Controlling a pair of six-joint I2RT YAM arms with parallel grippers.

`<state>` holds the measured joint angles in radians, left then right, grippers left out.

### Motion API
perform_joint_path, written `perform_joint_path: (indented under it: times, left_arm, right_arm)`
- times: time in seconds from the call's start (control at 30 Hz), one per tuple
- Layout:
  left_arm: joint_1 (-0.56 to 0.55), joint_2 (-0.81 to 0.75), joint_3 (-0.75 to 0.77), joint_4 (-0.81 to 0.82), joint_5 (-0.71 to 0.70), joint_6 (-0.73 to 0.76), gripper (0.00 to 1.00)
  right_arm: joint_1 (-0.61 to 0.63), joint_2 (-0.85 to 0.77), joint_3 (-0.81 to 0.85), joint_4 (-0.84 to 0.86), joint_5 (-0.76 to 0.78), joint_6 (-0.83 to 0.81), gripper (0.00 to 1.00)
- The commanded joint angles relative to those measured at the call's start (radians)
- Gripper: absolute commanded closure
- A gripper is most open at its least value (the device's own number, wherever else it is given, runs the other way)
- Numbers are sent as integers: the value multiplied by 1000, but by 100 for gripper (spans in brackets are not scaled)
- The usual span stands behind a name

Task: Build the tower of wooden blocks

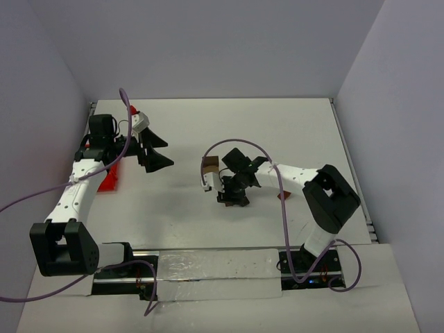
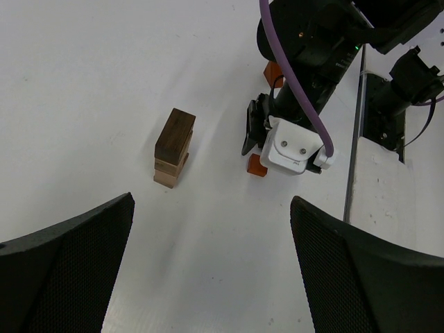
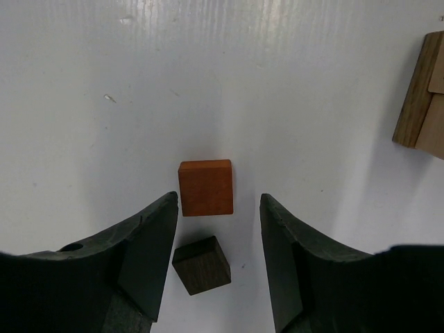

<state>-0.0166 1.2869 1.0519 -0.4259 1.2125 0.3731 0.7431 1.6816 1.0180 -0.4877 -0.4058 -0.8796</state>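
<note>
Right gripper (image 3: 218, 208) spread; tower (image 2: 173, 147) upright, axis vertical

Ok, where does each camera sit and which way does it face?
Top: above, behind the bases, looking down at the table; left hand and right hand show.
Left wrist: faces across the table at the block stack and right arm; own fingers below.
Right wrist: faces straight down at an orange block and dark cube; own fingers flank them.
Shared: all three see the block stack.

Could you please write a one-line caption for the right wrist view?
Open right gripper poised over a reddish-brown block and a dark brown cube on the white table.
</note>
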Motion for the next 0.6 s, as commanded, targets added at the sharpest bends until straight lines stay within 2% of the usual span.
perform_joint_path:
  times: [0.0, 0.3, 0.57]
  left_arm:
    - [7, -12, 49, -25, 27, 33, 1]
    - [7, -3, 51, -45, 25, 54, 1]
    - [7, 0, 56, -59, 10, 76, 1]
  right_arm:
    - [29, 26, 51, -25, 24, 16, 43]
    - [41, 47, 41, -48, 53, 7, 43]
    - [41, 69, 42, -39, 82, -9, 50]
